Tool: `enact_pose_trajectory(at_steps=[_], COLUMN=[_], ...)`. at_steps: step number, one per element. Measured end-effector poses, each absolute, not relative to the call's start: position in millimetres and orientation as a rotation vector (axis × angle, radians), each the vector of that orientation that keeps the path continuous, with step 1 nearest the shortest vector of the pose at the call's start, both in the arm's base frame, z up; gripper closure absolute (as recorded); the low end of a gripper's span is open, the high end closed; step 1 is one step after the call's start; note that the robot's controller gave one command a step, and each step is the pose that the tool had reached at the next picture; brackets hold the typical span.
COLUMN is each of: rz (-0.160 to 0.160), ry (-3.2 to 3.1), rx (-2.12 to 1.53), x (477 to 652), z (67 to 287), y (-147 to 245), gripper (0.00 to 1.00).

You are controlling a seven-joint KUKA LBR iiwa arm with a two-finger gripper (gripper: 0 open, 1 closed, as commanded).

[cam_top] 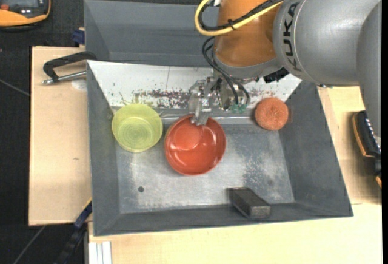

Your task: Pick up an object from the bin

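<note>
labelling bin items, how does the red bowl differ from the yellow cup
The red bowl is wider than the yellow cup. The gripper sits at the red bowl's far rim, while the yellow cup lies apart from it, to the left. Both are round and rest on the bin floor.

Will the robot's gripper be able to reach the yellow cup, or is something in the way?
Probably yes. The yellow cup sits uncovered at the left of the bin, with nothing on top. The gripper is at the red bowl's far rim, and the bowl sits close beside the cup.
</note>
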State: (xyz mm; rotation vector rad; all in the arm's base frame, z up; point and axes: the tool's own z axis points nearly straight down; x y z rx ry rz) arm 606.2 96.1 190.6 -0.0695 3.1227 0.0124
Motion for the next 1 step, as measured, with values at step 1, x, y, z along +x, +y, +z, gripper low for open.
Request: enact_pose_trajectory(at_steps=[1], rz=[0.02], ry=[3.102], rx=[0.237], x=[594.1], z=[315.4], y=[74.5], gripper=[1.0])
